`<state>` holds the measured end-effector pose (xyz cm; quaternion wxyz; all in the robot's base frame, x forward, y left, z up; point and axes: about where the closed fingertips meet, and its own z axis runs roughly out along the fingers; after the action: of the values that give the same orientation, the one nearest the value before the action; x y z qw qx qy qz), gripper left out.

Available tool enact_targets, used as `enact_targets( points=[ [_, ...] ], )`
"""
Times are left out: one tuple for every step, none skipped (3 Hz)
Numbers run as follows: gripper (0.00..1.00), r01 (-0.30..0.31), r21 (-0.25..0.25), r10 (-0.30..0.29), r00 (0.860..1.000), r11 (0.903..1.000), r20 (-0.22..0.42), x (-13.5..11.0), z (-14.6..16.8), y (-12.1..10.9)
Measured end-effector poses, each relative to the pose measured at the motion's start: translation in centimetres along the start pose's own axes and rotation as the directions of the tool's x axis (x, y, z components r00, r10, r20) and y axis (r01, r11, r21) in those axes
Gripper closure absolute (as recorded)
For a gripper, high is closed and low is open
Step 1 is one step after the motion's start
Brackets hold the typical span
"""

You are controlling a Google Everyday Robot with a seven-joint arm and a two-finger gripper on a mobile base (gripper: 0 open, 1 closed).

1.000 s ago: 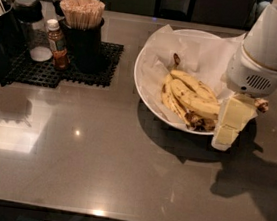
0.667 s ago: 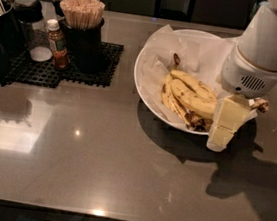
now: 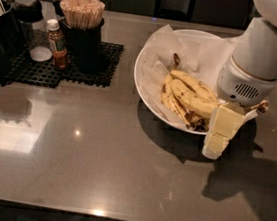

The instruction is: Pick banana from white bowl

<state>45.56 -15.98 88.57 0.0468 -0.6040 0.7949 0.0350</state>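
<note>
A yellow, brown-specked banana (image 3: 194,86) is seen lying curved in the white bowl (image 3: 138,77) on a paper liner, beside shorter bruised ones. The gripper (image 3: 218,137) is positioned at the bowl's right rim; its opening cannot be told. Bright lights are reflected in the glossy grey worktop (image 3: 97,163).

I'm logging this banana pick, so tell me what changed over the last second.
The gripper has shifted slightly left and lower in the view, at the near right rim of the bowl, beside the bananas. Nothing was visibly taken hold of or let go. The bananas, the bowl, the bottle and the cup of sticks stayed put.
</note>
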Motion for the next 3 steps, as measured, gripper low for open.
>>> enact_targets(
  points=[
    [0.0,-0.018,-0.019,0.018,1.0,0.9997,-0.005,0.19,0.66,0.26],
    [0.19,-0.018,-0.019,0.018,1.0,0.9997,-0.005,0.19,0.66,0.26],
    [0.42,-0.018,-0.019,0.018,1.0,0.9997,-0.005,0.19,0.66,0.26]
  ],
)
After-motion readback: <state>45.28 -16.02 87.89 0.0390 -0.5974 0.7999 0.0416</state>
